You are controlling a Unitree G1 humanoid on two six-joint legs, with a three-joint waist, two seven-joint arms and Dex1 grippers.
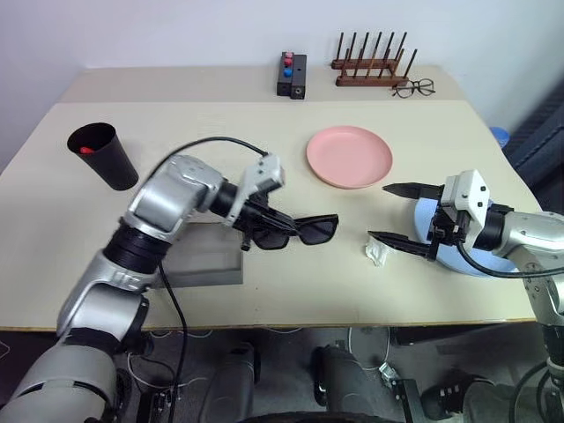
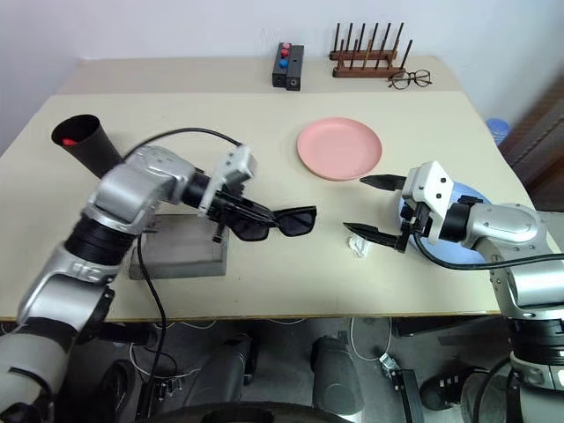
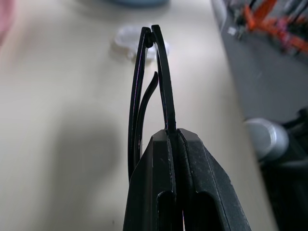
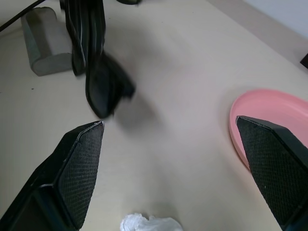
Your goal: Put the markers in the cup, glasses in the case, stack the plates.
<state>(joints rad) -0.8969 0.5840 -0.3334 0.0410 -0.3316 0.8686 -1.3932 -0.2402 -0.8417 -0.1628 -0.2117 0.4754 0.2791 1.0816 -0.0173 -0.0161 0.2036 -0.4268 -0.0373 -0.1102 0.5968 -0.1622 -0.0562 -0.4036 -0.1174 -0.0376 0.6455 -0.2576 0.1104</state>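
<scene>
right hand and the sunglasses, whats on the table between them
A small crumpled white scrap lies between the open right hand and the sunglasses held in the left hand, seen in both eye views.

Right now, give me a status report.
Left gripper shut on sunglasses, lifted. Right gripper open, empty. Case beneath the left arm; nothing between.

Robot lab or test room: plain beige bench [image 1: 264, 291] against bare white wall [image 1: 176, 31], props laid out, button box [image 1: 292, 75], loose cables [image 2: 370, 339] on the floor beneath.
</scene>
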